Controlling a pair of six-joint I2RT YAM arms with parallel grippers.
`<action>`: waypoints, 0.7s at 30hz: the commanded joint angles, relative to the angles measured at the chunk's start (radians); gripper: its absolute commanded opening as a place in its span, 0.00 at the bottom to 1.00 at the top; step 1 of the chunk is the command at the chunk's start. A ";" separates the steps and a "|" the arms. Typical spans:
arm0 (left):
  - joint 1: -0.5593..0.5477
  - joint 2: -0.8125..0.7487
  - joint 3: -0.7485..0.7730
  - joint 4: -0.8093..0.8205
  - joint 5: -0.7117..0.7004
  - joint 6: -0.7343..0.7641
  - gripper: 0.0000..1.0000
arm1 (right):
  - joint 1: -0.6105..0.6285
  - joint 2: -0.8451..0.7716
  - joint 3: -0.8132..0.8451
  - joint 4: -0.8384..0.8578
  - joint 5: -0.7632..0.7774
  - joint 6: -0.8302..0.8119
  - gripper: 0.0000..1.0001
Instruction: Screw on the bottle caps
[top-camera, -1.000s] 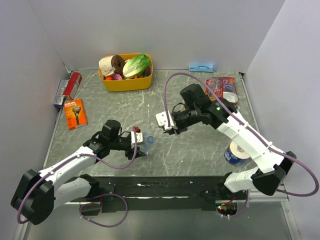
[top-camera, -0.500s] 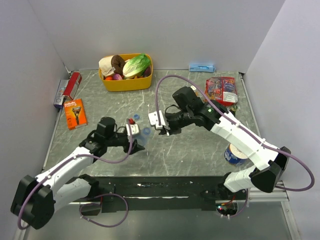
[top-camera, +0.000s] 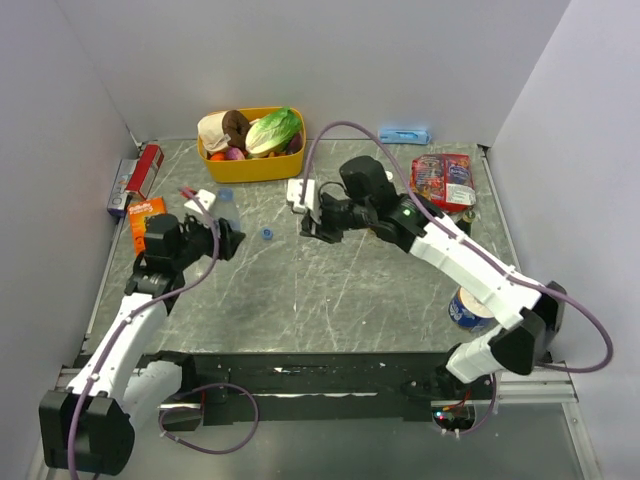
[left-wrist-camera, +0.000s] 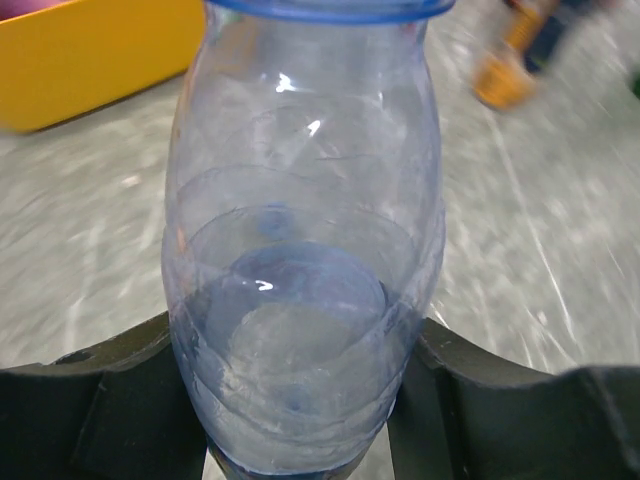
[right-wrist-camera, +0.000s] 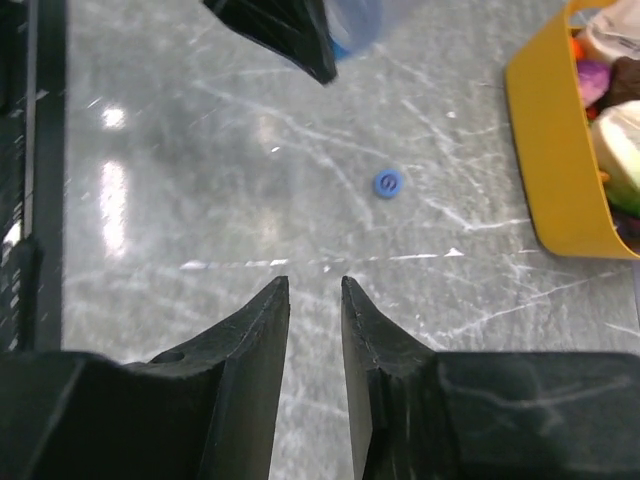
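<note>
My left gripper (top-camera: 222, 238) is shut on the clear water bottle (left-wrist-camera: 300, 250), its black pads (left-wrist-camera: 120, 400) against both sides near the base; the bottle is held off the table at the left. The blue cap (top-camera: 267, 235) lies flat on the table to the right of it, and also shows in the right wrist view (right-wrist-camera: 387, 183). My right gripper (top-camera: 306, 226) hovers right of the cap; its jaws stand a narrow gap apart and empty (right-wrist-camera: 315, 285). A blurred orange and dark thing (left-wrist-camera: 505, 70), maybe the orange bottle, lies far off. The white cap shows beside my right arm.
A yellow basket (top-camera: 250, 168) of food stands at the back. A blue-and-white can (top-camera: 470, 308) stands front right, snack packets (top-camera: 443, 178) back right, an orange razor pack (top-camera: 150, 225) and a red box (top-camera: 140, 172) at the left. Walls close in on three sides.
My left arm has swung left and back, carrying the water bottle from the front centre. My right gripper has moved left and back toward the basket. The blue cap has stayed put.
</note>
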 joint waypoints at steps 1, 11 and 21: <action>0.063 -0.049 0.016 0.031 -0.170 -0.137 0.01 | -0.014 0.085 0.057 0.123 0.043 0.074 0.36; 0.162 -0.122 0.000 -0.022 -0.223 -0.172 0.01 | -0.012 0.574 0.346 0.025 0.051 0.063 0.62; 0.174 -0.158 0.011 -0.055 -0.180 -0.169 0.01 | -0.020 0.946 0.769 -0.063 0.109 0.265 0.80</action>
